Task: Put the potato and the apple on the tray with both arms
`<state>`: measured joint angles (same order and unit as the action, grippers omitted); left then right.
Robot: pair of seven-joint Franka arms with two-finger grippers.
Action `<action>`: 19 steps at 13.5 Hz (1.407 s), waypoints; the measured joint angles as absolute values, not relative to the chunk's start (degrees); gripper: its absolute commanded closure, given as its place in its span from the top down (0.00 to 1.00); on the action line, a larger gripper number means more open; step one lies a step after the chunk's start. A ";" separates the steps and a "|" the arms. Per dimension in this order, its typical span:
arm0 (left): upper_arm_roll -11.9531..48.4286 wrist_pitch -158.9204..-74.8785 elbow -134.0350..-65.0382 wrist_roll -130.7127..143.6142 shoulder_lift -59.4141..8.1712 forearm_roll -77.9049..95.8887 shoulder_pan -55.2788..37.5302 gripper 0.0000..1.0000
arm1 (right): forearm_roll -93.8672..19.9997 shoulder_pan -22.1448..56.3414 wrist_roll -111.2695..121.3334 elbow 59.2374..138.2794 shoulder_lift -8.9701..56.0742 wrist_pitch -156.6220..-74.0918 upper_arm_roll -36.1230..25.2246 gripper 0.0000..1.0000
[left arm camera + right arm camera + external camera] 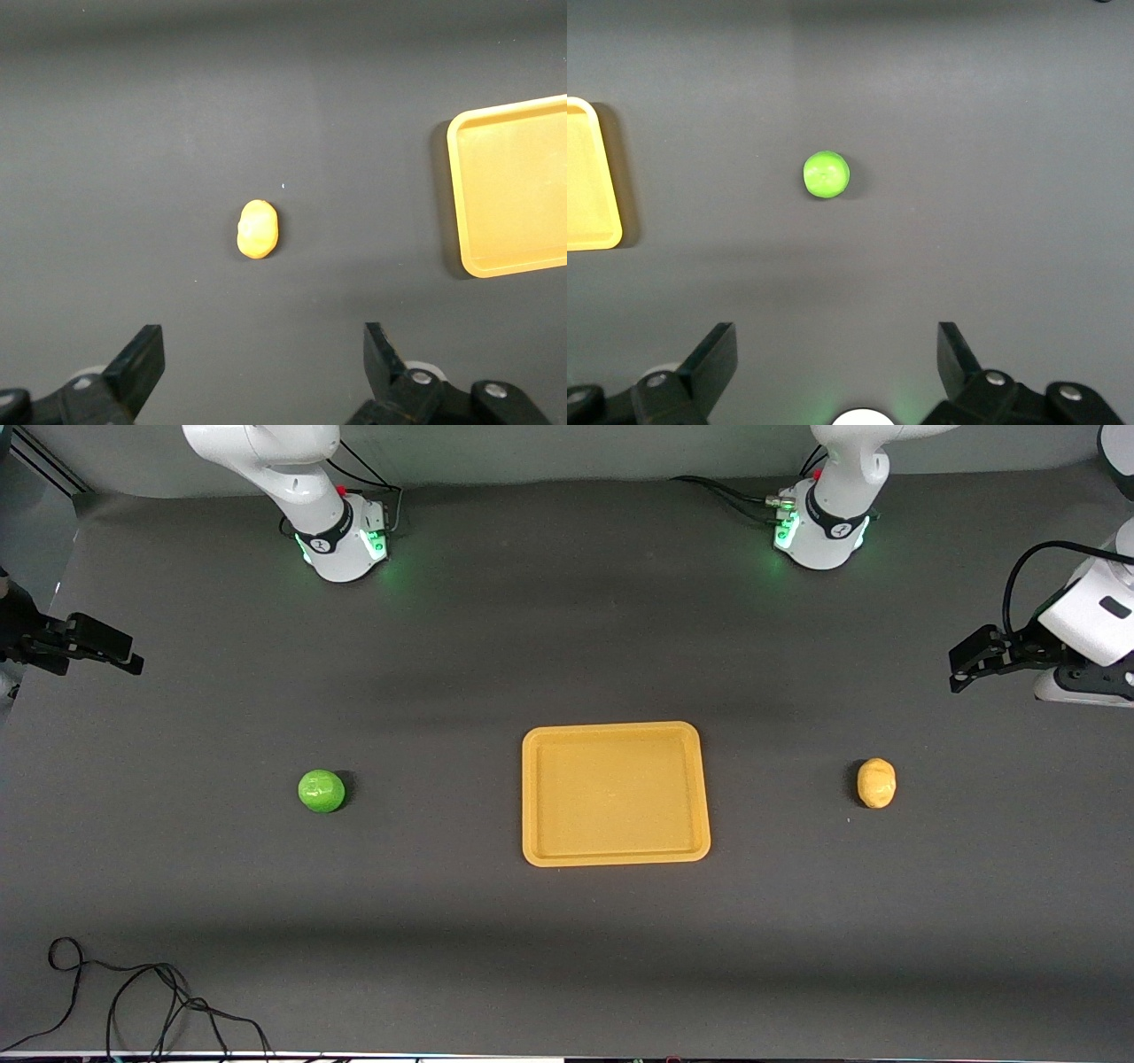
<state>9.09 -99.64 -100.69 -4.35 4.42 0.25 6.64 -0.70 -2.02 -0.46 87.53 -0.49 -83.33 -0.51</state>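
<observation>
The orange-yellow tray [616, 797] lies flat at the middle of the dark table with nothing on it. The green apple [322, 790] rests beside it toward the right arm's end, and the yellow-tan potato [876, 783] toward the left arm's end. My left gripper [957, 669] hangs open over the table's edge at the left arm's end; in its wrist view the gripper [261, 332] stands apart from the potato [258, 229], with the tray [514, 190] off to one side. My right gripper [135, 654] hangs open over the other end; its wrist view shows the gripper [835, 329], the apple [827, 173] and a tray corner [585, 177].
Both arm bases [341, 540] [819, 531] stand lit green along the table edge farthest from the front camera. A loose black cable [133, 1001] lies at the near corner toward the right arm's end. Wide bare table surface separates tray, apple and potato.
</observation>
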 measured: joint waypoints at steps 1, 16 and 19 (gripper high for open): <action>9.10 -99.64 -100.69 -4.35 4.42 0.25 6.64 1.00 | -0.70 -2.02 -0.47 87.53 -0.55 -83.33 -0.51 1.00; 8.32 -100.86 -100.64 -4.35 3.54 0.20 6.93 1.00 | -0.70 -2.04 -0.66 87.53 -0.72 -83.44 -0.60 1.00; 8.32 -100.78 -100.59 -4.35 2.88 0.19 6.94 1.00 | -0.70 -2.04 -0.66 87.53 -0.69 -83.44 -0.60 1.00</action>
